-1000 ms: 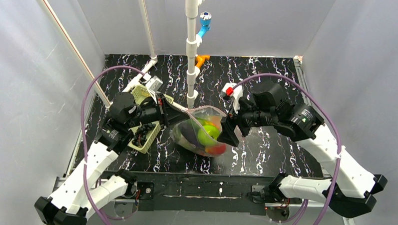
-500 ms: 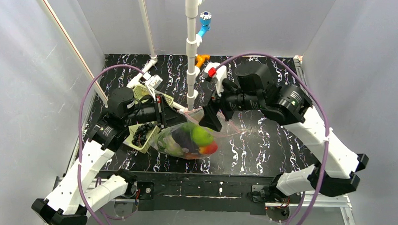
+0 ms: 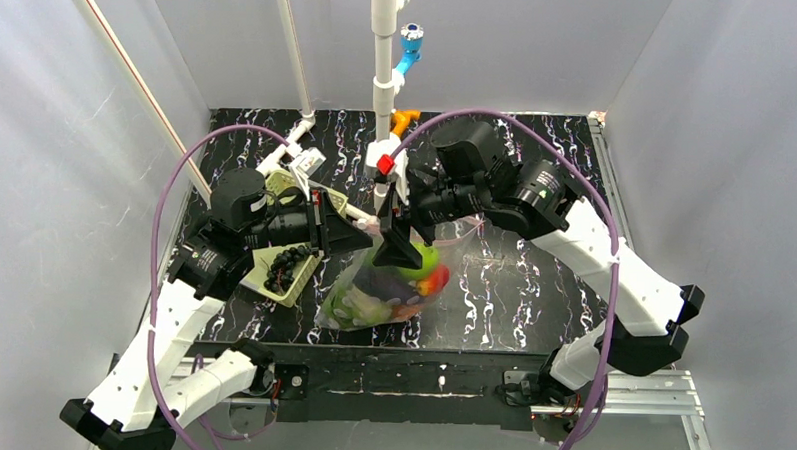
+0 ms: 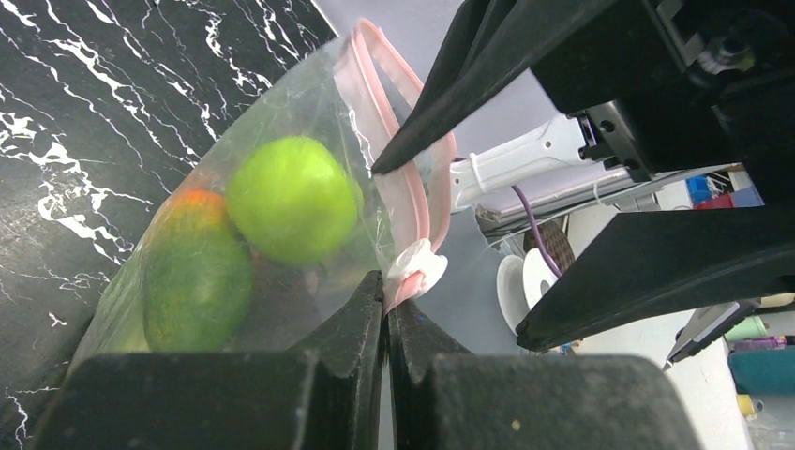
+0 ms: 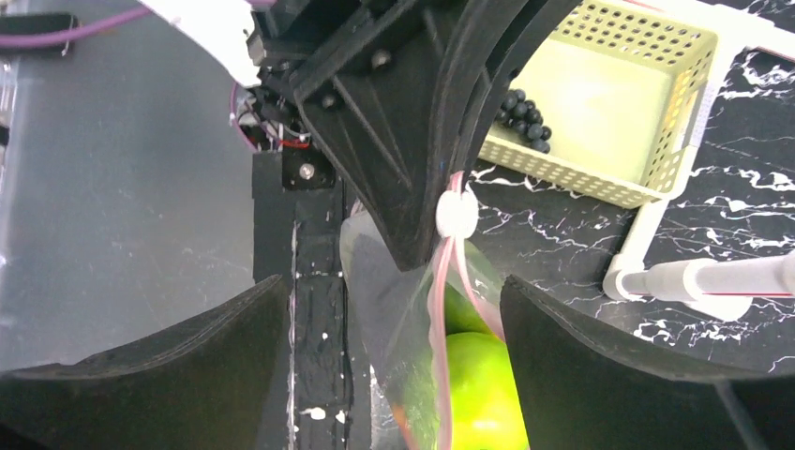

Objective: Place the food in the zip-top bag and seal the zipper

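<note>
The clear zip-top bag (image 3: 357,302) hangs above the table, full of food: a green round fruit (image 4: 292,199), a red-orange-green mango (image 4: 192,272) and darker pieces lower down. My left gripper (image 4: 386,281) is shut on the end of the pink zipper (image 4: 412,202), right beside its white slider (image 4: 417,265). My right gripper (image 5: 394,286) stands open, its fingers on either side of the zipper (image 5: 439,309) without touching it, close to the left gripper's fingers (image 5: 412,187). From above, the right gripper (image 3: 399,250) sits just right of the left gripper (image 3: 367,227).
A pale green slatted basket (image 5: 600,112) holding a black grape cluster (image 5: 520,112) lies at the left, under my left arm. A white pipe post (image 3: 382,94) rises behind the bag. A white pipe piece (image 5: 698,277) lies near the basket.
My right gripper has swung left across the bag to the zipper end held by the left gripper. The bag has been drawn up and now hangs lower-left.
</note>
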Available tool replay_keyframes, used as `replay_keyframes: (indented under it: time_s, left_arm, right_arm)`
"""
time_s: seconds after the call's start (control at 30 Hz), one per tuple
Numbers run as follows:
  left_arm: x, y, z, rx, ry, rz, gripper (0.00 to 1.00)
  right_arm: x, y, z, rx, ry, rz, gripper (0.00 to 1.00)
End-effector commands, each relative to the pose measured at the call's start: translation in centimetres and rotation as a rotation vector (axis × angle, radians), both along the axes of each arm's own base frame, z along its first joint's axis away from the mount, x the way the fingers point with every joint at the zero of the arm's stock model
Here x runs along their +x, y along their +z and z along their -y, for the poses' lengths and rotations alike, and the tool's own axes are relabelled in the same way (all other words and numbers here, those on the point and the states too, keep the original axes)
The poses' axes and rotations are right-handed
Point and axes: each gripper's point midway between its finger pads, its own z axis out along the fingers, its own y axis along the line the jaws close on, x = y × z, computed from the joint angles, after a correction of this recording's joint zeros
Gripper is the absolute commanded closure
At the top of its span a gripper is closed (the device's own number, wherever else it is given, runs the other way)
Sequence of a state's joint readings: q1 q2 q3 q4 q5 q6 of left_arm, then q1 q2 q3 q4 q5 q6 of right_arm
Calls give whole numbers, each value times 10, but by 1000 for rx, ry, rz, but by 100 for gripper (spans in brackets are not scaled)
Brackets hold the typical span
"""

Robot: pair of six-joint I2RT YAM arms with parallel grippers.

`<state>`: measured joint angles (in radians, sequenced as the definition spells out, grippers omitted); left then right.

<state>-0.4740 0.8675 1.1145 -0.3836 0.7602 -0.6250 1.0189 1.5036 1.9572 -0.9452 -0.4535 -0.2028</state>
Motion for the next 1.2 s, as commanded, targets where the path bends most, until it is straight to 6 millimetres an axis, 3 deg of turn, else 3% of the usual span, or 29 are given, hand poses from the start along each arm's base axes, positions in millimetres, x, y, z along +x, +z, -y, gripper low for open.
replay_keyframes:
  time_s: [0.0, 0.13, 0.4, 0.77, 1.03, 1.17]
  left_arm:
    - [-18, 30, 0, -65, -82, 90, 100]
    - [-27, 30, 1, -76, -138, 104, 100]
    - [-46, 36, 1, -99, -254, 167, 100]
    - [-44, 35, 4, -92, -292, 160, 100]
    - [-38, 31, 3, -52, -272, 172, 100]
    - [-38, 28, 2, -38, -269, 178, 100]
  right_arm:
    - [-6, 3, -4, 63, 99, 96, 13]
    - [-7, 1, -6, 54, 133, 103, 15]
    - [-18, 9, -2, 117, 172, 110, 8]
    - [-15, 4, -3, 96, 184, 80, 12]
    - [-23, -12, 6, 83, 141, 0, 57]
    - [-18, -15, 11, 98, 80, -24, 95]
